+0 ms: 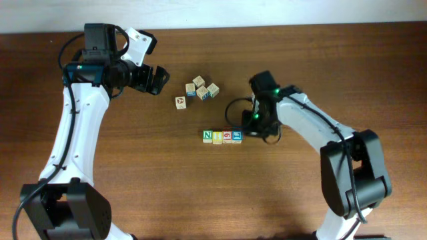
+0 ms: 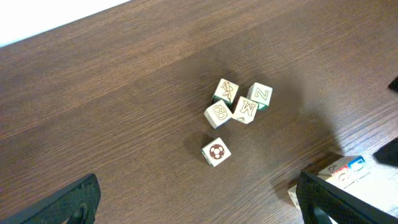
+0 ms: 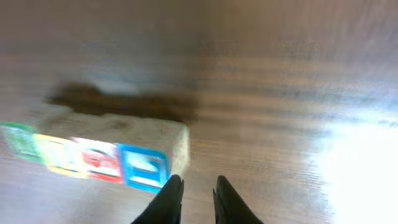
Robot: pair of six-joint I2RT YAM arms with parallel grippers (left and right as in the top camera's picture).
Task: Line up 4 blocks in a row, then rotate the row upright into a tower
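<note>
The four blocks lie in a touching row mid-table: green, yellow, red and blue. The right wrist view shows them blurred at lower left, with the blue block nearest, then the red, yellow and green. My right gripper hovers just off the row's blue end. Its fingertips stand a narrow gap apart with only table between them, the left tip close to the blue block's corner. My left gripper hangs wide open at the back left, holding nothing.
A cluster of tan-faced cubes sits behind the row, with one more cube a little to its left. In the left wrist view the cluster and a ball-printed cube lie ahead of the fingers. The table's back edge meets a white wall.
</note>
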